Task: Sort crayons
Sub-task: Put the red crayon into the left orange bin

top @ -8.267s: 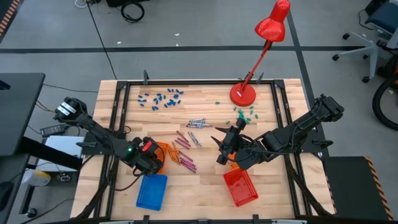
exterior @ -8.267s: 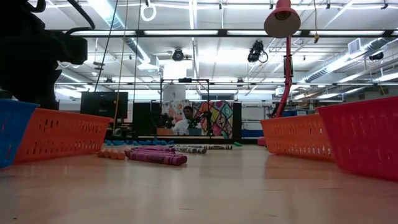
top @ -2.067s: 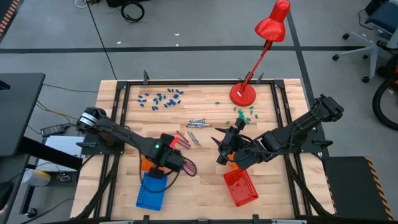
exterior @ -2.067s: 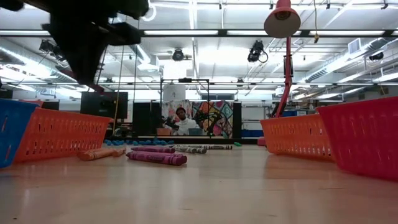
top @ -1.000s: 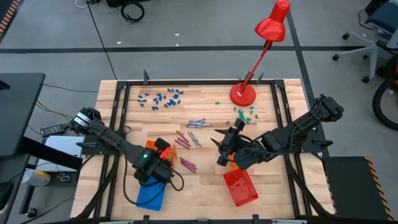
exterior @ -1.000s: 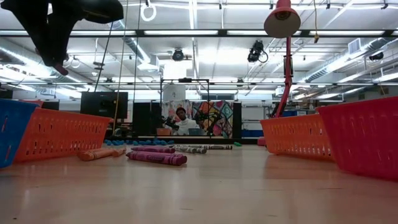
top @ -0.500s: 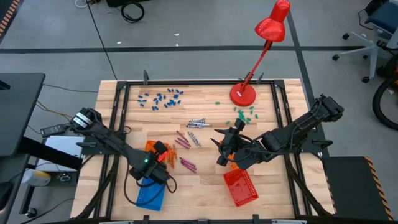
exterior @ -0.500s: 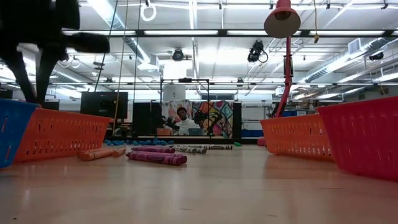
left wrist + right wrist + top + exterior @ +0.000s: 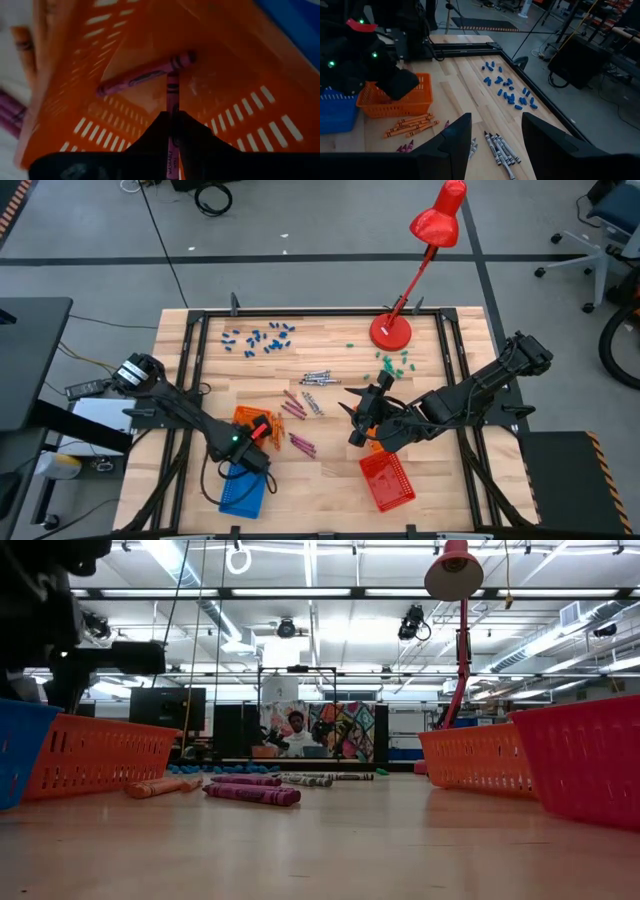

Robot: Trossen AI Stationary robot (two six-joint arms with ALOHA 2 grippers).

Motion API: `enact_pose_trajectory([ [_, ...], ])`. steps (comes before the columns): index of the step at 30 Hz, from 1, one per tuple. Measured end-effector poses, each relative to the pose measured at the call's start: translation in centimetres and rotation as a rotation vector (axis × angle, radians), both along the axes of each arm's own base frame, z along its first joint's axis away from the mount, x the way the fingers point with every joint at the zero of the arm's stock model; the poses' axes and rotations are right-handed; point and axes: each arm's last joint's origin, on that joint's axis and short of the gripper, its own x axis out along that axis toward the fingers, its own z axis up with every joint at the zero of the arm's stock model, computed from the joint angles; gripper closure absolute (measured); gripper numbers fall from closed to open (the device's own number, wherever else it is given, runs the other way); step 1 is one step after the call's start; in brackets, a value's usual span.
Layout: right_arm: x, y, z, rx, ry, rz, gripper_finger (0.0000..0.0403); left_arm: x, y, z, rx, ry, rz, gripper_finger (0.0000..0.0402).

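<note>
My left gripper (image 9: 252,442) hangs over the orange basket (image 9: 243,418) at the near left and is shut on a magenta crayon (image 9: 172,100). A second magenta crayon (image 9: 142,76) lies on that basket's floor. More crayons lie loose on the table: magenta (image 9: 297,442), grey (image 9: 318,377) and orange (image 9: 412,125). My right gripper (image 9: 352,416) hovers open above the middle of the table, with nothing between its fingers (image 9: 456,142). My left gripper pinches the magenta crayon between its two fingers, on the labelled shaft (image 9: 172,112). The fingers come steeply from above, and the crayon lies across them. Its free end (image 9: 171,79) sticks out sideways over the basket floor, close to the lying crayon; whether they touch I cannot tell.
A blue basket (image 9: 240,490) stands right next to the orange one, toward the near edge. A red basket (image 9: 387,480) and another orange basket (image 9: 470,762) stand near right. The red lamp (image 9: 392,330), blue bits (image 9: 260,337) and green bits (image 9: 395,360) sit at the far side.
My left gripper has come down with the magenta crayon from well above the baskets into the orange basket, rolling its wrist on the way. It has stayed shut on the crayon.
</note>
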Motion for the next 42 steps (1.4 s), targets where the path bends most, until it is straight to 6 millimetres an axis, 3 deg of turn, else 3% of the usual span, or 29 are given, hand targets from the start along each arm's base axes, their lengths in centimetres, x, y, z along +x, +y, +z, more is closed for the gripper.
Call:
enact_pose_trajectory([
  [10, 0.0, 0.0, 0.0, 0.000, 0.000, 0.000, 0.0225, -0.3, 0.2, -0.8, 0.008, -0.004, -0.008, 0.0309],
  [16, 0.0, 0.0, 0.0, 0.000, 0.000, 0.000, 0.0225, -0.3, 0.2, -0.6, 0.020, -0.010, -0.007, 0.0295],
  [25, 0.0, 0.0, 0.0, 0.000, 0.000, 0.000, 0.0225, 0.7, -0.4, 2.5, 0.077, -0.026, -0.009, 0.0295],
  [32, 0.0, 0.0, 0.0, 0.002, -0.001, -0.001, 0.0225, 2.5, -1.2, 5.0, 0.070, -0.159, 0.007, 0.0295],
  [42, 0.0, 0.0, 0.0, 0.002, -0.001, -0.001, 0.0225, 5.9, 0.0, 5.7, -0.061, -0.398, 0.220, 0.0295],
])
